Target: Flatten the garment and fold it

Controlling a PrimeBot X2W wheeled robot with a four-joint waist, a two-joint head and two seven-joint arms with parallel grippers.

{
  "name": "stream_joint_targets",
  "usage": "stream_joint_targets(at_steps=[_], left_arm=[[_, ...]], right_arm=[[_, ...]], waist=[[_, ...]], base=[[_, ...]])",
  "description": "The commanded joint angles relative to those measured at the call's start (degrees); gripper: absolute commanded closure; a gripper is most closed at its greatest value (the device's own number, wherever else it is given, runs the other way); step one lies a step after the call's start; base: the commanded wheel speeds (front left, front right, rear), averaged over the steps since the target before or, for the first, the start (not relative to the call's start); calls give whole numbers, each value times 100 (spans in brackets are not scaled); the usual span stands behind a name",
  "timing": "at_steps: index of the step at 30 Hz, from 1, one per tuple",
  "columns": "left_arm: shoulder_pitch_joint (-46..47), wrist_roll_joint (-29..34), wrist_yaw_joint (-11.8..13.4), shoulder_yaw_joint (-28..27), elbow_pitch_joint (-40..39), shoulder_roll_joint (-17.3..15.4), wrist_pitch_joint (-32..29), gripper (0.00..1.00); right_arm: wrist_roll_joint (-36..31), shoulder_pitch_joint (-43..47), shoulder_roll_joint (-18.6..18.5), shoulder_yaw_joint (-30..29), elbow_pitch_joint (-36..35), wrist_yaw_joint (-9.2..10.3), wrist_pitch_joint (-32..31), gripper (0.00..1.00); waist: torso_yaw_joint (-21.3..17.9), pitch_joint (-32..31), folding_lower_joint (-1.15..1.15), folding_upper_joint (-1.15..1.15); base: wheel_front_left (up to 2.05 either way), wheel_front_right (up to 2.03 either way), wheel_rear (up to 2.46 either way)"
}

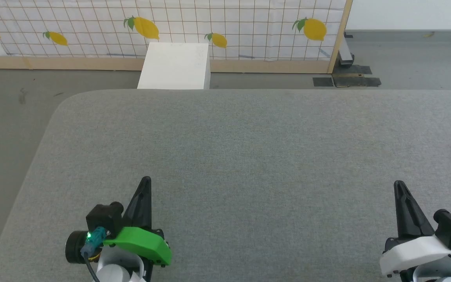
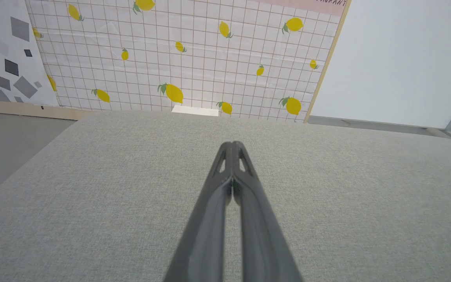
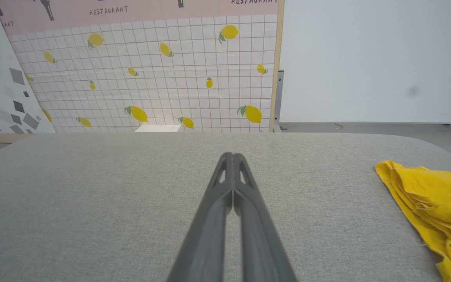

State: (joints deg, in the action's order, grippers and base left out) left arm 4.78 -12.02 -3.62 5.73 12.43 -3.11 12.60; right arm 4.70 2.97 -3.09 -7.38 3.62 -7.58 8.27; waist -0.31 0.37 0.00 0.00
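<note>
Off the table's left edge lies grey floor. The first thing over the table itself is the left tool, near the front edge and towards the left corner. Its two dark fingers are pressed together into a single point with nothing between them, aimed at the far edge. It doesn't touch the cloth top but hangs above it, though I can't tell how far. It looks like a waiting pose to me, parked out of the way of the work.

The middle of the table is bare grey fabric, which looks like room enough for spreading something out. Past the far edge a white box stands on the floor against a lemon-printed screen; neither seems to belong to the job.

Further right, near the front edge, the right tool matches its partner, with fingers together, holding nothing and pointing the same way.

The garment lies at the table's right edge, to the right of that tool and apart from it. It is a bright yellow heap of rumpled, layered folds. Plain yellow is all I can see; any pattern is tucked inside or out of sight.

I'd say nothing is flattened yet and the job is at its very start. The right tool is the nearer one, so it would probably have to part its fingers, reach for the heap and draw it towards the middle, where both arms can work. The layers are soft, so one pinch could catch several at once.
</note>
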Motion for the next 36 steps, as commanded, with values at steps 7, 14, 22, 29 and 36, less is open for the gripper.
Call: stream_joint_targets(at_steps=[7, 14, 22, 29, 36], left_arm=[[-102, 137, 55, -63, -117, 5, -111, 100], [-129, 213, 77, -100, -197, 6, -193, 100], [-159, 299, 102, -141, -288, 8, -285, 100], [-187, 378, 124, -178, -371, 9, -370, 100], [-213, 451, 145, -214, -449, 11, -450, 100]], right_arm=[[-65, -63, 5, 72, -57, 2, -77, 100], [-94, -80, 6, 119, -78, 2, -130, 100], [-126, -99, 7, 173, -103, 3, -190, 100], [-156, -116, 8, 222, -126, 3, -246, 100], [-184, -132, 10, 268, -147, 4, -298, 100]], waist=[[2, -3, 0, 0], [5, -5, 0, 0], [7, -8, 0, 0], [9, -10, 0, 0], [11, -13, 0, 0]], base=[[0, 0, 0], [0, 0, 0], [0, 0, 0], [0, 0, 0], [0, 0, 0]])
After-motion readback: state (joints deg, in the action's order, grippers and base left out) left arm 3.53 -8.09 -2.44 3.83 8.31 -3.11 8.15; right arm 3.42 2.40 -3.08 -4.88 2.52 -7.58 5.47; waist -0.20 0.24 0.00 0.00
